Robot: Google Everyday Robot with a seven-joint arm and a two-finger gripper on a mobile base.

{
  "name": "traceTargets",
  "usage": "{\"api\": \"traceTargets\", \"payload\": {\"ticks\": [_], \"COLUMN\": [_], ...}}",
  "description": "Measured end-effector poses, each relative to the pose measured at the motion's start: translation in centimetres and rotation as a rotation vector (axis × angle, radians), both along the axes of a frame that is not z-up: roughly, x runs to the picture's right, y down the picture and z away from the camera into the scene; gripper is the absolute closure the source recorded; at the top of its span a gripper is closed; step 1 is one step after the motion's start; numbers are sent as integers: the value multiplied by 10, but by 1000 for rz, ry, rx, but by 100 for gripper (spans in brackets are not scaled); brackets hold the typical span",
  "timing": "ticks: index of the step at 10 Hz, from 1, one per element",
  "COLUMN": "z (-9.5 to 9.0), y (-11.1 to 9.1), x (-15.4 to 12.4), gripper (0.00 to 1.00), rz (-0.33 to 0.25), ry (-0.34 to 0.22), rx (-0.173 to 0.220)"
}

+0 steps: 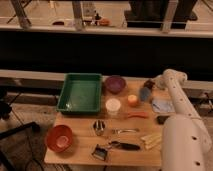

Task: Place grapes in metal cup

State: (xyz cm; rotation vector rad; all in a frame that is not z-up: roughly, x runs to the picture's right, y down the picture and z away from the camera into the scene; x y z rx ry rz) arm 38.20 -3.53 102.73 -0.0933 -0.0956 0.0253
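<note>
Metal cup [99, 127]: near front of table [75, 150], just forward of white cup [113, 106].
Grapes [148, 84]: far right of metal cup, at back edge beside blue cup [144, 94].
Gripper [151, 85]: at grapes; closure cannot be told.
Step, judged: reaching or grasping. Next: secure bunch, carry forward-left to metal cup.
</note>
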Motion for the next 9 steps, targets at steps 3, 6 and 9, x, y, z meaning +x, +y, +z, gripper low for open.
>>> {"api": "traceTargets", "payload": {"ticks": [3, 6, 9], "z": [-16, -37, -62], "y": [-8, -14, -22], "x": [10, 25, 26], "gripper": [99, 99, 99], "rz": [47, 85, 97], "ry": [17, 35, 25], "rx": [38, 80, 123]}}
